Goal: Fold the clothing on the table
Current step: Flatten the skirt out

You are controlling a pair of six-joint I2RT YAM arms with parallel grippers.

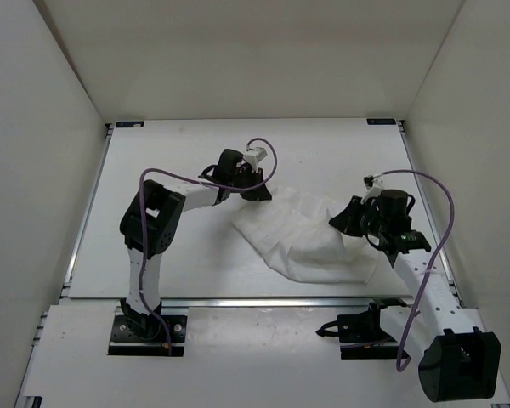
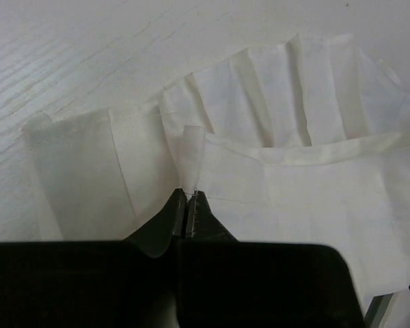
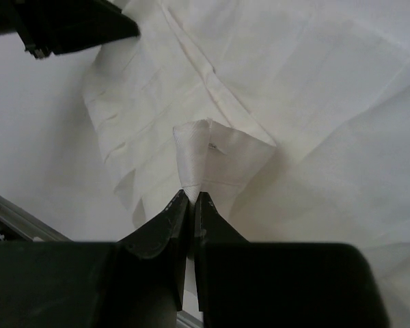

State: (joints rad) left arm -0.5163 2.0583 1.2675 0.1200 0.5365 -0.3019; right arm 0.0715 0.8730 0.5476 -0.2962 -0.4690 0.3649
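The clothing (image 1: 304, 242), a thin white pleated garment, is spread on the right half of the table (image 1: 178, 161), nearer the front rail than the back. It is laid partly flat and partly rumpled. Lengthwise creases are fanned toward one edge, and a flatter layer is lapped over the pleats. At 2 spots, its far-left edge and its right side, the fabric is drawn up into a small pinched peak. The table is flat and white, edged with thin metal rails.
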